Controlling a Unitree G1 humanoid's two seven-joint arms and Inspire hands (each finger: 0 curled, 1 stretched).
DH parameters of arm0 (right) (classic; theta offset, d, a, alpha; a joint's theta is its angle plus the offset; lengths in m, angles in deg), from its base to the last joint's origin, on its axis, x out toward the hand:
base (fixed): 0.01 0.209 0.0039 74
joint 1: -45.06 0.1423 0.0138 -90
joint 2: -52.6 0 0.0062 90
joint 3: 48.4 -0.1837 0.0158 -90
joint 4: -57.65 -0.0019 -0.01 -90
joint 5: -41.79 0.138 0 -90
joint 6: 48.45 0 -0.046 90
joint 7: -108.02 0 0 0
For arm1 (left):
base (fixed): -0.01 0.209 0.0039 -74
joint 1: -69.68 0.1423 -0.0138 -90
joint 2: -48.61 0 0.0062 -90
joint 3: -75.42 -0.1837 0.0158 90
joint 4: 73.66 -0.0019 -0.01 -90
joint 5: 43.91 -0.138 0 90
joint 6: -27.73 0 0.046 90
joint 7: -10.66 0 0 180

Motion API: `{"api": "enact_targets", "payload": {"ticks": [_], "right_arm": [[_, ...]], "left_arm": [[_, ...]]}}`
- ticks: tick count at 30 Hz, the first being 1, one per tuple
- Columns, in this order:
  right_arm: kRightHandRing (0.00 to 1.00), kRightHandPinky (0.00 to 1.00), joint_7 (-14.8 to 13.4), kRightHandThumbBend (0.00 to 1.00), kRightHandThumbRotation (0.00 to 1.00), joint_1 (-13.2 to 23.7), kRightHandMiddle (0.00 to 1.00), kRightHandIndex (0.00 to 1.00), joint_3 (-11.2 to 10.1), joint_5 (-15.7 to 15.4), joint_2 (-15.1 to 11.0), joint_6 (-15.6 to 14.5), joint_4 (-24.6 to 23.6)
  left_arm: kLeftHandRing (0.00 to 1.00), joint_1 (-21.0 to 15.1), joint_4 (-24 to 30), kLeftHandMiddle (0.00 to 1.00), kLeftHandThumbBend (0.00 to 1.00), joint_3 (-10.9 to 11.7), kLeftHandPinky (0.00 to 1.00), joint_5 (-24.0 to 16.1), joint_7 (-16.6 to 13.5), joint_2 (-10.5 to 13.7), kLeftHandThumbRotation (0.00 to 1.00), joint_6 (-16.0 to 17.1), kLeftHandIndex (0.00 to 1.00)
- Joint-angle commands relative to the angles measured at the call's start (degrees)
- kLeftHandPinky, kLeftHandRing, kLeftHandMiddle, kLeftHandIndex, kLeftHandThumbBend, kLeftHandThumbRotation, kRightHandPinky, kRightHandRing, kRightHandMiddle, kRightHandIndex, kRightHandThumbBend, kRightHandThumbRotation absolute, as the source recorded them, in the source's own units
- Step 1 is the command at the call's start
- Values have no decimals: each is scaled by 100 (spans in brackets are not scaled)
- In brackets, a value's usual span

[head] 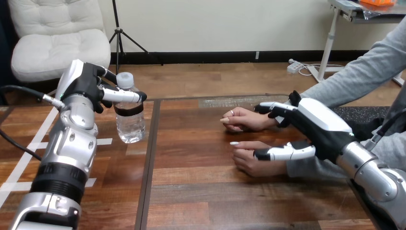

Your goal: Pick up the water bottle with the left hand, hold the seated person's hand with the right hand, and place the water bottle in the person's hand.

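Left hand [88, 84], upper left of the frame: its fingers [122, 95] wrap the water bottle [130, 122] just below the cap, gripping it. The bottle is upright at the left part of the wooden table [201, 191]; whether its base touches the wood cannot be told. Right hand [321, 127], at the right: fingers stretch out over the person's upper hand [244, 120] at its wrist end, not clasping it, while the thumb [287, 152] lies across the person's lower hand [251, 163].
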Motion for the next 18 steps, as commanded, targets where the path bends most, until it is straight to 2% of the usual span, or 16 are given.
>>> {"api": "enact_targets", "payload": {"ticks": [1, 8, 18], "right_arm": [[83, 71, -191, 100, 71, 638, 85, 85, 105, -113, -192, 45, 21], [83, 72, -135, 100, 65, 697, 85, 84, 214, -266, -226, -114, -13], [84, 74, -168, 100, 62, 821, 85, 84, 325, -439, -231, -227, 182]], "left_arm": [[26, -589, 355, 33, 67, -62, 20, -82, 88, 227, 0, 68, 41], [32, -671, 293, 39, 68, -55, 26, -91, 147, 232, 0, -35, 42], [32, -725, 253, 39, 69, -112, 26, -131, 226, 263, 0, -62, 42]]}}
